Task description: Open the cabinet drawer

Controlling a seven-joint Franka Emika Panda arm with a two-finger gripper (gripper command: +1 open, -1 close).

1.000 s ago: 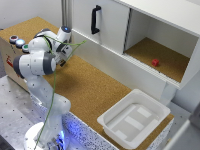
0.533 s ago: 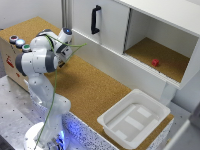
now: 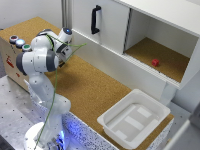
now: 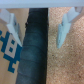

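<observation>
The white cabinet [image 3: 107, 25] stands along the back of the cork table. Its door panel carries a black vertical bar handle [image 3: 95, 19]. Beside the panel, on the exterior view's right, is an open cork-lined compartment [image 3: 162, 57] with a small red object [image 3: 155, 63] in it. My gripper [image 3: 63, 40] hangs at the exterior view's left, well short of the handle and touching nothing. In the wrist view my gripper [image 4: 39, 29] is open and empty. One of its pale fingers [image 4: 63, 27] is over the cork and the other is over a pale surface with a blue pattern.
A white plastic tub [image 3: 134, 117] sits on the cork [image 3: 90, 87] at the front right of the exterior view. A box with coloured buttons [image 3: 17, 42] stands by the arm at the exterior view's left. Green cable [image 3: 55, 85] hangs along the arm.
</observation>
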